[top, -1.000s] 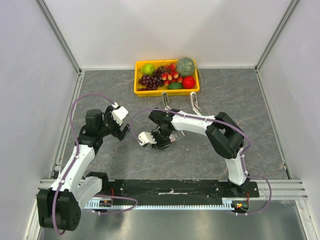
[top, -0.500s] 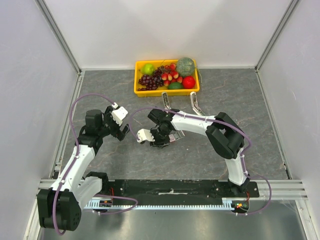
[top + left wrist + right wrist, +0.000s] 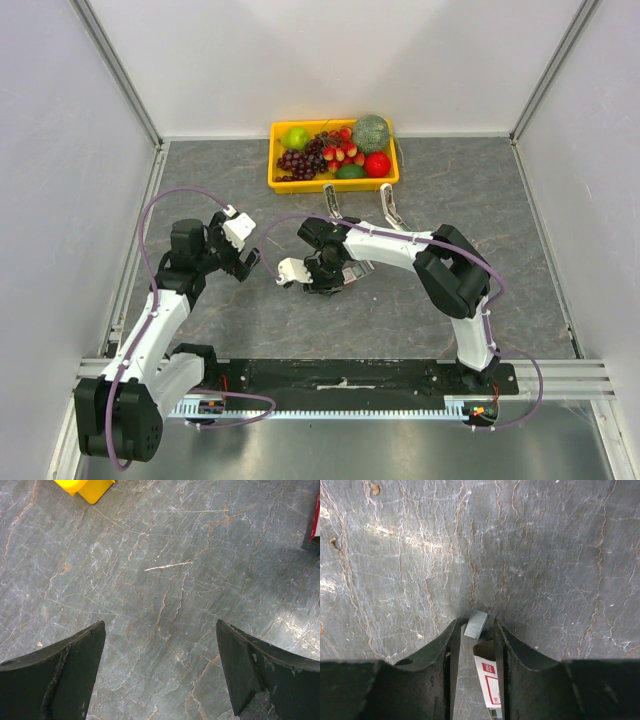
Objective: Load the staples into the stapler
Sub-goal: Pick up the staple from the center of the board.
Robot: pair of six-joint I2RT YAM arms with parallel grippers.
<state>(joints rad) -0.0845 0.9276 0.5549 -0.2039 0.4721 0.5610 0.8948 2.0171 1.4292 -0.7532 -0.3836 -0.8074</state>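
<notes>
- Table (image 3: 520,300): the work is at mid-table. The yellow tray (image 3: 280,184) of fruit at the far edge isn't involved.
- Stapler (image 3: 335,203) and second stapler (image 3: 392,210) lie just in front of the tray, a little beyond the right arm's wrist. Too small to tell whether either is open.
- Left gripper (image 3: 160,630): jaws wide, holding nothing, hovering over bare table left of the action.
- Right gripper (image 3: 476,630): jaws narrow, pointing down at the table and flanking the staples. Can't tell if it's actually clamping.
- Staple box (image 3: 487,680): small and flat, white with red markings, flap end open, sitting between the right fingers.
- Staple strip (image 3: 475,623): short silvery block at the fingertips, just past the box mouth, slightly skewed.
- Step, as I read it: getting a strip out of the box. Next move needs a firm pinch on the strip alone, then a carry to a stapler's channel.
</notes>
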